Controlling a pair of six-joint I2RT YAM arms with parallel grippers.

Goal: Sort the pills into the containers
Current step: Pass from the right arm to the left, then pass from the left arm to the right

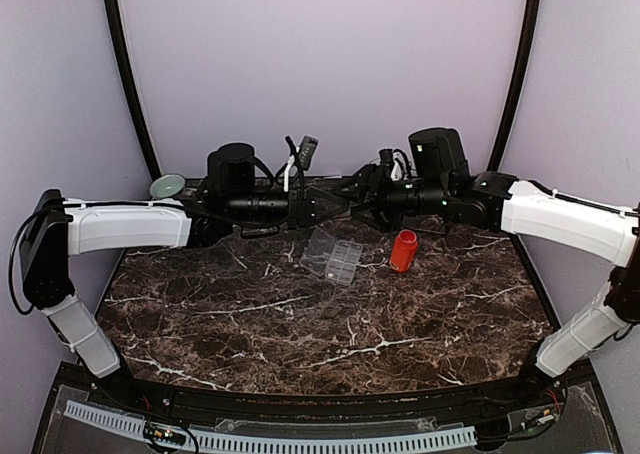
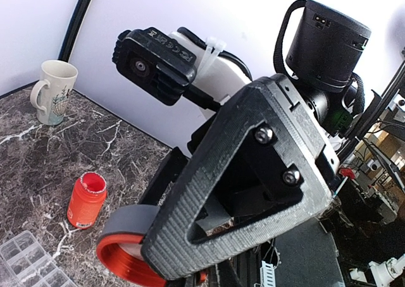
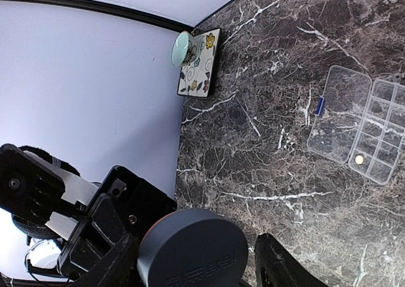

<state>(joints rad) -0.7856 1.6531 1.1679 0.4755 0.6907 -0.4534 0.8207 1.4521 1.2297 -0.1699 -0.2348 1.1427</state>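
The clear organiser box (image 1: 335, 259) lies near the middle of the dark marble desk (image 1: 300, 324), a little towards the back. Its lid (image 3: 338, 113) is thrown open flat beside the compartments. One small pale pill (image 3: 359, 160) sits in a compartment along the edge nearest the lid. Just to the right of the box stands the orange bottle (image 1: 403, 251), upright, with its mouth uncovered.

Both arms reach in over the back of the desk and meet above it, behind the box. Between them, off the desk, is the grey cap (image 3: 193, 249), its orange inner ring showing from below in the left wrist view. The right pincer (image 3: 196, 268) straddles the cap with its fingers spread, and a gap shows between the cap and one finger. The left pincer (image 1: 322, 206) is all but closed and seems to nip the cap's rim, though its tips are hidden from me.

A pale green bowl (image 1: 167, 185) rests on a flower-patterned mat (image 3: 201, 62) in the back left corner. A mug (image 2: 54, 91) stands by the wall on the right side.
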